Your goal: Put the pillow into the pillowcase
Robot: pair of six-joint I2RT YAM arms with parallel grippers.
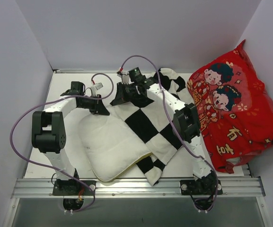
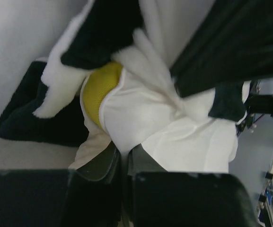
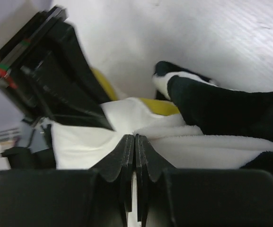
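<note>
The cream pillow [image 1: 109,144] lies at centre left, its yellow edge band along the near right side. The black and white checkered pillowcase [image 1: 148,124] lies over its right part. My left gripper [image 1: 103,109] is at the pillow's far corner. In the left wrist view it [image 2: 124,150] is shut on smooth cream pillow [image 2: 174,132] fabric, with the yellow band [image 2: 98,92] and the pillowcase [image 2: 103,33] just beyond. My right gripper [image 1: 119,98] is close beside it. In the right wrist view it [image 3: 135,137] is shut on the fleecy white edge of the pillowcase [image 3: 231,111].
A large red cartoon-printed cushion [image 1: 233,113] leans against the right wall. White walls close in the table [image 1: 67,87] on three sides. A metal rail [image 1: 136,187] runs along the near edge. The left arm's wrist [image 3: 51,71] is close to my right gripper.
</note>
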